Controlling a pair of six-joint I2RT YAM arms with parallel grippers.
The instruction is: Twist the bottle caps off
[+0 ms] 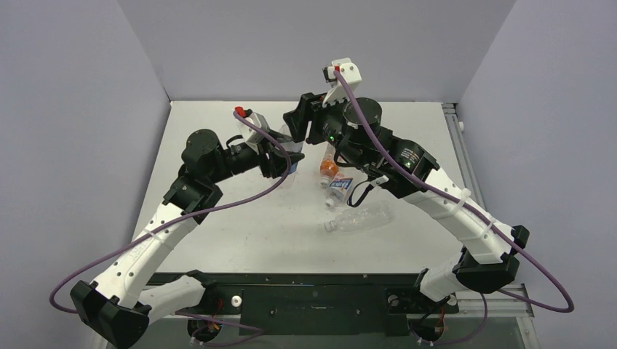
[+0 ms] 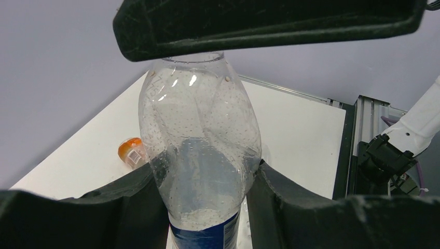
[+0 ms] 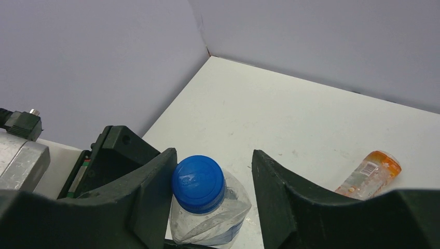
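Lilac walls enclose the white surface [image 1: 240,240], where the left pincer [image 2: 205,179] is closed on the sides of the clear blue-labelled bottle [image 2: 200,135], cap upward, while the right pincer [image 3: 214,161] stands about half open around the blue cap [image 3: 198,182], one finger just beside it, the other apart. Only the right wrist view shows this cap; the left wrist view has it hidden under the right pincer. An orange bottle [image 1: 329,169], a short labelled bottle [image 1: 340,190] and a plain bottle [image 1: 360,217] lie close together on the surface.
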